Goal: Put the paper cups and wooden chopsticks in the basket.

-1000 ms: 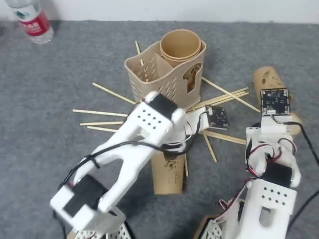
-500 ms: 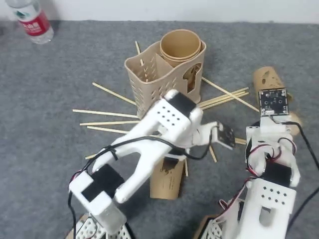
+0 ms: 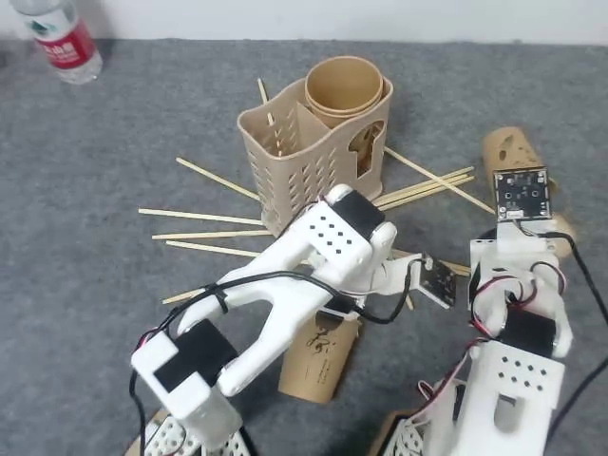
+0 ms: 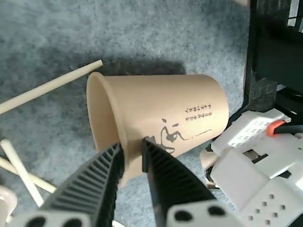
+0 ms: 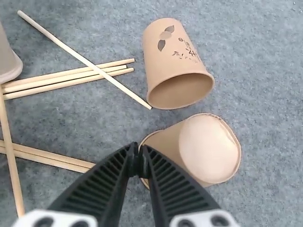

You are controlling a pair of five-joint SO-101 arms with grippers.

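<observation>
A paper cup (image 4: 161,118) lies on its side on the grey mat, and my left gripper (image 4: 130,149) is shut on its rim, one finger inside and one outside. From above, that cup (image 3: 318,366) lies under the left arm, in front of the beige basket (image 3: 285,152). Nested cups (image 3: 344,85) stand in the basket. My right gripper (image 5: 138,153) is shut, its tips by the rim of a fallen cup (image 5: 203,149). Another cup (image 5: 177,66) lies just beyond. Wooden chopsticks (image 3: 190,216) are scattered around the basket, with a bundle (image 5: 66,78) near the right gripper.
A water bottle (image 3: 62,38) stands at the far left corner. More chopsticks (image 3: 427,185) fan out between the basket and the right-hand cups (image 3: 505,152). Open grey mat lies to the left of the arms.
My left arm has swung right and toward the table's front. The cup in its gripper has tilted and slid slightly forward. The right arm has kept still.
</observation>
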